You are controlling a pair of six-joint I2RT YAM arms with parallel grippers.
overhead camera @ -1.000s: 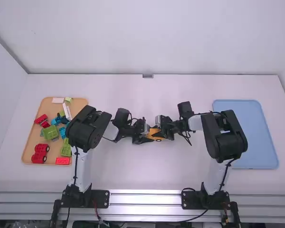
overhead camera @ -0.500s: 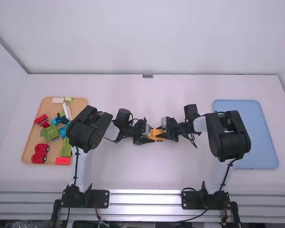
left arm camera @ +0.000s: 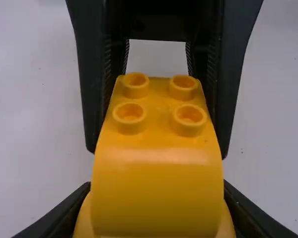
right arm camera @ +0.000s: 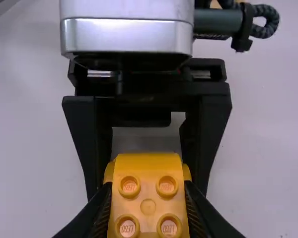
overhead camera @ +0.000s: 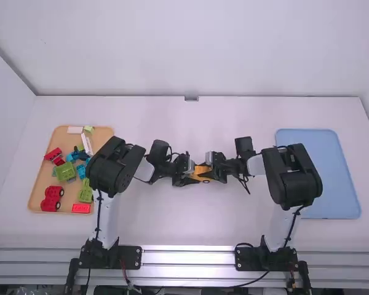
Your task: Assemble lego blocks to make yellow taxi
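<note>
Near the middle of the frame, your left hand (overhead camera: 193, 177) and right hand (overhead camera: 211, 173) pinch one yellow plastic-block taxi (overhead camera: 202, 173).

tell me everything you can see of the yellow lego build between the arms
The yellow build looks like glossy plastic. Its raised part has four round studs on top and a smooth, curved slope; a wider body shows below, plus a dark wheel. It is studs up near mid-table, with the left tool gripping one end and the right tool the other.
</note>
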